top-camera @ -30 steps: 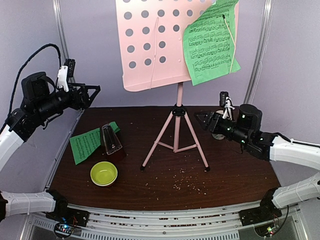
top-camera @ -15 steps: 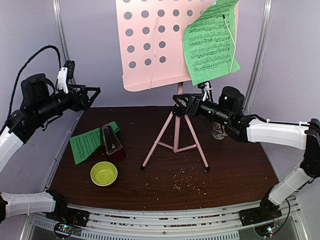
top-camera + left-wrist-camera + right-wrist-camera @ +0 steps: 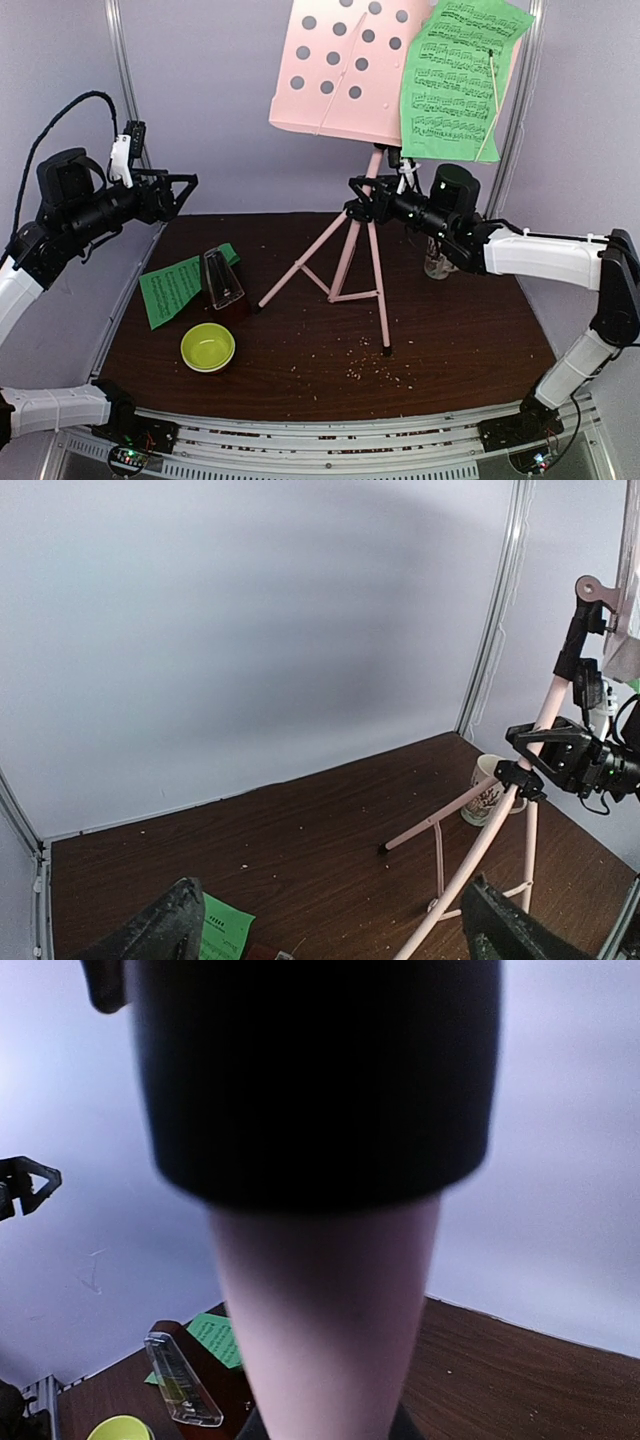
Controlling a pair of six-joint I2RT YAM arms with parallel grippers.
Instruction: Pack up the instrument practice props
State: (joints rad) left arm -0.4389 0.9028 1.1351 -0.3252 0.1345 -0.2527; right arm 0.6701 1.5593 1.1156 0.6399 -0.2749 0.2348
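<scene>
The pink music stand leans to the right on its tripod. A green sheet-music page hangs on its perforated desk. My right gripper is shut on the stand's pole at the black hub, and in the right wrist view the pink pole fills the frame. A second green page lies at the table's left under the dark red metronome, which wears its clear cover. My left gripper hangs open and empty above the table's left edge, its fingers wide apart.
A yellow-green bowl sits near the front left. A white mug stands behind my right arm at the back right, also seen as the mug past the tripod legs. Crumbs dot the brown tabletop. Grey walls close in the back and sides.
My right gripper swung left to the stand's hub and closed on the pole. The stand has tipped to the right, its desk shifted right and up. The left arm barely moved.
</scene>
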